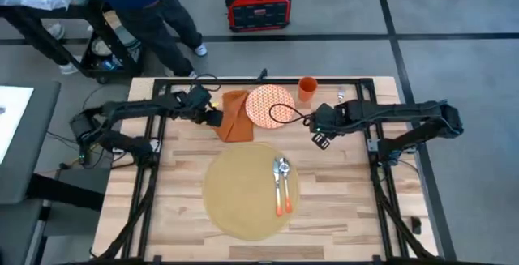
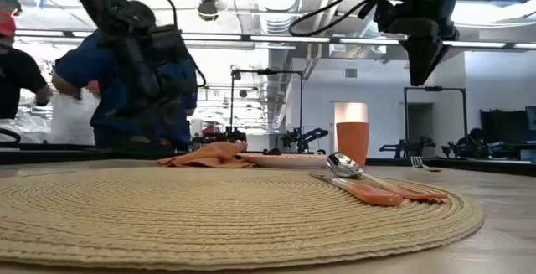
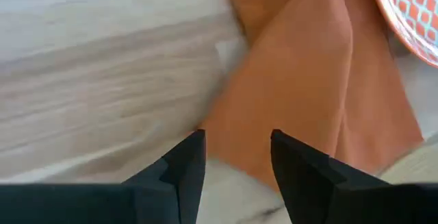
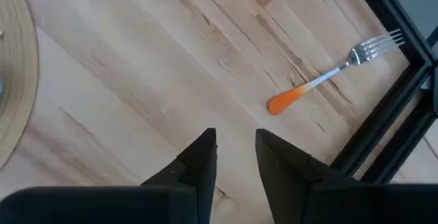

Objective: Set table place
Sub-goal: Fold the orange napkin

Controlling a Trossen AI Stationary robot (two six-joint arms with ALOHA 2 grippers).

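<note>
The round tan placemat lies on the wooden table near its front edge. It carries a spoon and an orange-handled knife. A rust-orange napkin lies crumpled at the far middle, beside the patterned plate. My left gripper hovers open over the napkin's left edge. My right gripper is open a little above bare wood, right of the plate. An orange-handled fork lies flat beyond it, near the far right rail.
An orange cup stands upright to the right of the plate at the far edge. Black frame rails run along the table's sides. A person stands beyond the far left corner, and a red box sits on the floor behind.
</note>
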